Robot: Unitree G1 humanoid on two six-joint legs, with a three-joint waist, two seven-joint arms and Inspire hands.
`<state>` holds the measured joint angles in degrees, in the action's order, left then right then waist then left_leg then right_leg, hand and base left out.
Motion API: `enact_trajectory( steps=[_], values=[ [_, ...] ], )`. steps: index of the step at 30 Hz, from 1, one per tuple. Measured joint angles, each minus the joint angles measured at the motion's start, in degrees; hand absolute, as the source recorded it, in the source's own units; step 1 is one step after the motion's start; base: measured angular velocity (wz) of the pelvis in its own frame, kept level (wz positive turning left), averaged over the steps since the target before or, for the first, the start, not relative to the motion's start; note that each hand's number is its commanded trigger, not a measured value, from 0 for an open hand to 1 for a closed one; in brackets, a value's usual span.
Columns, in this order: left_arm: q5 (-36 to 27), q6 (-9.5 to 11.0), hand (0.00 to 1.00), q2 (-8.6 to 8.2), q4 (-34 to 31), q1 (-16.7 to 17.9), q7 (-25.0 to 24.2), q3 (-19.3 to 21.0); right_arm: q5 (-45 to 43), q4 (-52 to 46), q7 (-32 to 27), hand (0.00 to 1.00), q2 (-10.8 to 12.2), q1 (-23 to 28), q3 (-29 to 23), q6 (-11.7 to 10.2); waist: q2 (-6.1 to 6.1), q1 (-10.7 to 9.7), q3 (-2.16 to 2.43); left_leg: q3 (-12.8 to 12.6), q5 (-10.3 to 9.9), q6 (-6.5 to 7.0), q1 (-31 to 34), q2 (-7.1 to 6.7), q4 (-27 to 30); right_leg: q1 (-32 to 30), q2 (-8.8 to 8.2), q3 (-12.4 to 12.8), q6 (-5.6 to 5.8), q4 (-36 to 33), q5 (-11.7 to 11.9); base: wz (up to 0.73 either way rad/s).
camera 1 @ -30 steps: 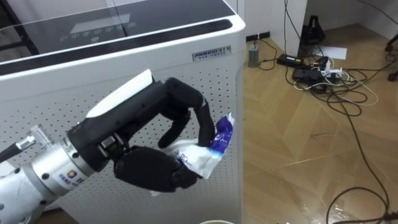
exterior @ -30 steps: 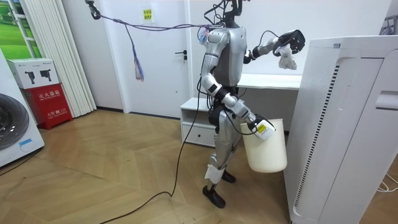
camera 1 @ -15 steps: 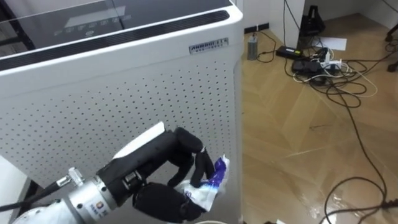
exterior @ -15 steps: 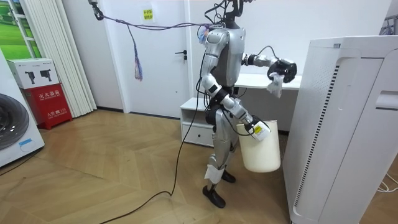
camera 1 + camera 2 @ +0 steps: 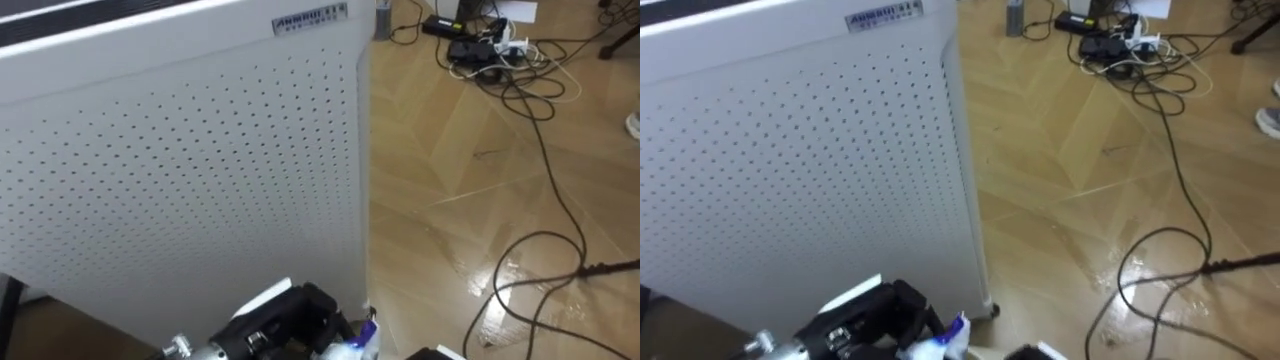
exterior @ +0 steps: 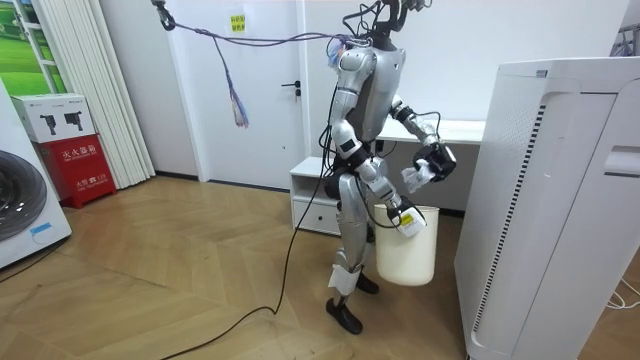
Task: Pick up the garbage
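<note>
Left hand, wrapper — lowered toward bucket.

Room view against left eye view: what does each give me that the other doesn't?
Room view: the white bin hanging at the right hand, and the robot standing by the low white cabinet. Left eye view: tangled cables on the wood floor. Both: the left hand curled on the blue-and-white wrapper, beside the tall white appliance.

A small label strip with dark print sits on the top front edge of the tall white perforated appliance, too small to read. Across the room from the appliance, a yellow sign on the white door and the white characters on the red box are equally illegible.
</note>
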<state>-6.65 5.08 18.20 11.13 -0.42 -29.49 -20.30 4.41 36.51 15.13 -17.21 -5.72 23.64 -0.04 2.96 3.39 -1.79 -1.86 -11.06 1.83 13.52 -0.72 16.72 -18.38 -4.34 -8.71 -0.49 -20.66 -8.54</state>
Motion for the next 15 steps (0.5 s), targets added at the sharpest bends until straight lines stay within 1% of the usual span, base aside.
enact_trajectory(
  steps=[2,3,5,8,10,12,13,14,15],
  values=[
    [0.0,0.0,1.00,-0.40,2.0,0.0,0.1,-0.7,0.0,0.4,-0.1,1.00,0.6,-0.2,0.0,-0.5,-0.76,-0.1,-0.08,-0.2,0.0,0.00,0.2,0.00,0.1,-0.1,0.00,0.0,-0.07,0.0,0.0,-0.06],
    [0.0,0.1,1.00,-0.82,3.4,0.0,0.1,-0.9,0.1,1.7,-0.2,1.00,1.1,-0.5,-0.1,-1.1,-1.18,-0.2,-0.05,-0.4,0.0,0.01,0.3,0.00,0.4,-0.2,-0.02,-0.1,-0.14,0.0,0.1,0.00],
    [0.0,0.3,1.00,-1.30,5.4,0.0,0.1,-1.0,0.2,3.2,-0.5,1.00,1.4,-0.6,-0.1,-1.7,-1.48,-0.2,0.10,-0.4,0.0,0.03,1.0,0.00,0.8,-0.5,-0.11,-0.3,-0.20,0.1,0.1,0.05],
    [0.0,0.3,1.00,-1.78,8.1,0.0,0.0,-1.2,0.2,4.2,-0.8,1.00,1.6,-0.7,-0.2,-1.8,-1.45,0.0,0.11,-0.3,0.0,0.07,2.1,0.02,1.2,-1.3,-0.20,-0.7,-0.28,0.0,0.3,0.01],
    [0.0,0.3,1.00,-2.01,8.3,0.1,-0.2,-1.3,0.3,4.2,-0.8,1.00,1.6,-1.0,-0.1,-1.8,-1.42,0.1,0.12,-0.2,0.0,0.06,3.1,0.07,1.6,-2.2,-0.18,-0.7,-0.37,0.0,0.4,0.00],
    [0.0,0.3,0.99,-2.82,8.8,0.0,-0.2,-1.8,0.3,4.8,-0.8,1.00,1.8,-1.5,-0.1,-2.0,-1.35,0.2,0.16,-0.1,0.0,0.05,4.0,0.06,1.8,-3.0,-0.19,-0.6,-0.39,-0.2,0.5,0.02],
    [0.0,0.3,0.52,-3.12,9.2,0.0,-0.2,-1.8,0.3,5.0,-0.8,1.00,1.9,-1.5,-0.1,-2.0,-1.36,0.2,0.16,-0.1,0.0,0.05,4.0,0.06,1.8,-3.0,-0.18,-0.5,-0.39,-0.2,0.5,0.00],
    [0.0,0.3,0.23,-3.70,9.8,0.0,-0.2,-1.8,0.2,5.1,-0.8,1.00,2.1,-1.5,-0.2,-2.0,-1.36,0.2,0.16,-0.1,0.0,0.06,4.2,0.06,1.8,-3.2,-0.15,-0.4,-0.39,-0.2,0.5,-0.03],
    [-0.1,0.3,0.00,-4.13,10.2,0.0,-0.2,-1.8,0.2,5.1,-0.7,1.00,2.4,-1.7,-0.2,-2.0,-1.36,0.2,0.16,-0.3,0.0,0.06,4.7,0.06,1.9,-3.8,-0.12,-0.1,-0.39,-0.4,0.5,-0.04]
  ],
)
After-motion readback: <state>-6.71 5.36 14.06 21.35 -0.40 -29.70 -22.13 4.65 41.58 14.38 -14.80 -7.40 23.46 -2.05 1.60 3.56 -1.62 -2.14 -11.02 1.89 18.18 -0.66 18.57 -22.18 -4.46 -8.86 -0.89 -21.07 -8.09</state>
